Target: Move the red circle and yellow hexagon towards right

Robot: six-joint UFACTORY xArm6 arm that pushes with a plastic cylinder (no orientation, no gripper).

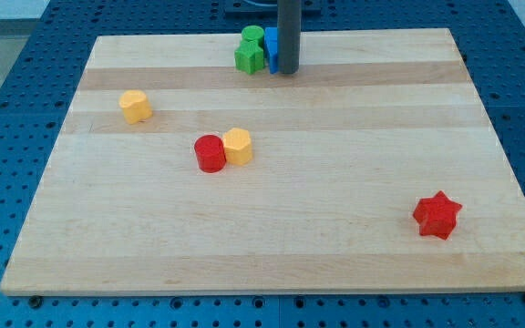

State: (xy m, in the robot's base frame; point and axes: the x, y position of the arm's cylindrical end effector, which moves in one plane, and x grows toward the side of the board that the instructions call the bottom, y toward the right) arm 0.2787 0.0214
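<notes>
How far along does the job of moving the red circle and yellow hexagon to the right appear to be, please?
Done: nothing evident. The red circle and yellow hexagon sit touching, left of the board's centre. In hand: my tip is at the view's top beside the blue blocks, far from the pair. Left: the whole push rightward.

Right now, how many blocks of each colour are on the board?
Red: 2, the red circle and red star
Yellow: 2, the yellow hexagon and another yellow block
Green: 2
Blue: 2
Total: 8

Two red blocks: a red circle block (210,153) and a red star block (437,215). Two yellow blocks (136,106) (238,146). Two green blocks (250,50). Two blue blocks (270,49).
</notes>
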